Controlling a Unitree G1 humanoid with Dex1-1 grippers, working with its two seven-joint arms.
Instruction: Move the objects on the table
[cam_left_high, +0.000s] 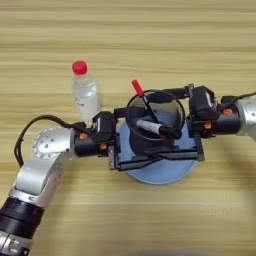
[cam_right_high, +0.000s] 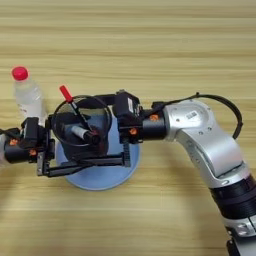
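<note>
Mid-tabletop (cam_left_high: 150, 30), both grippers crowd the mesh pen cup (cam_left_high: 150, 131) on its blue disc (cam_left_high: 160, 172): left gripper (cam_left_high: 114, 150) and right gripper (cam_left_high: 195, 135) look spread around it, fingers (cam_left_high: 150, 161) alongside. A lopsided squeeze could tip it, spilling the pen (cam_left_high: 142, 97) and marker (cam_left_high: 152, 127), or knock the bottle (cam_left_high: 85, 95) just beside.
</note>
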